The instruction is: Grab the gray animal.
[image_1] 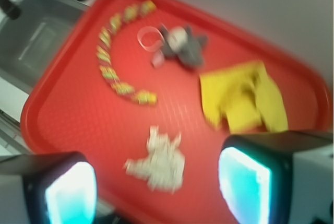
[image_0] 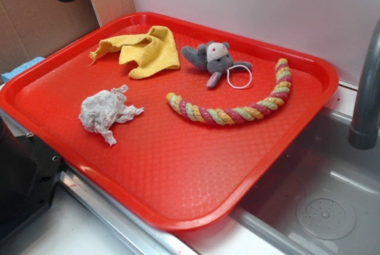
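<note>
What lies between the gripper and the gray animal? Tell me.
In the wrist view, the crumpled paper wad and bare red tray separate the open gripper from the gray animal.

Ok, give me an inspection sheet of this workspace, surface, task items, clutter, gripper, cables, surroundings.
Surface: red tray beside a metal sink.
Job's things: gray animal lies near the tray's far edge, untouched, white loop beside it.
Clutter: yellow cloth, crumpled paper wad, curved rope toy, all apart from the animal.
Grippers: gripper open, above the tray, holding nothing; wrist view blurred.
Cables: nothing seen.
Surroundings: gray faucet pipe, white wall, cardboard at left.
</note>
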Robot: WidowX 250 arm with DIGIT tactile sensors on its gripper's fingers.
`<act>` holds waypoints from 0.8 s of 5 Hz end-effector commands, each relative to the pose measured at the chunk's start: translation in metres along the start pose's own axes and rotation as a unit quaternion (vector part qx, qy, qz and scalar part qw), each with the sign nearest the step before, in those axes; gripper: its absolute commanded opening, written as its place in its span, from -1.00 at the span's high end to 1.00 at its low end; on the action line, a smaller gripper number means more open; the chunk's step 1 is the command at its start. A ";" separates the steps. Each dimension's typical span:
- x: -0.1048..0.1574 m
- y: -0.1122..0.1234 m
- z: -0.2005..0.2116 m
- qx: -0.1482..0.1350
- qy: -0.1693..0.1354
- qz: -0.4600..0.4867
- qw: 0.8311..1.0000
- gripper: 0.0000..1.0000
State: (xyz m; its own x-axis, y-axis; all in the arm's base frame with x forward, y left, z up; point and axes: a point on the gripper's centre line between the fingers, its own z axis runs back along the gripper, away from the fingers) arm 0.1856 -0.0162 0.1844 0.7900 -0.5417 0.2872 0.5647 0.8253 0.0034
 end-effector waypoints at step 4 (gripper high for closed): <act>0.080 0.054 -0.110 -0.001 -0.033 -0.219 0.975 -1.00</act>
State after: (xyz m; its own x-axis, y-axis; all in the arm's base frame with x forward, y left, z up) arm 0.3000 -0.0237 0.0833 0.4984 -0.8163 0.2919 0.8383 0.5396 0.0777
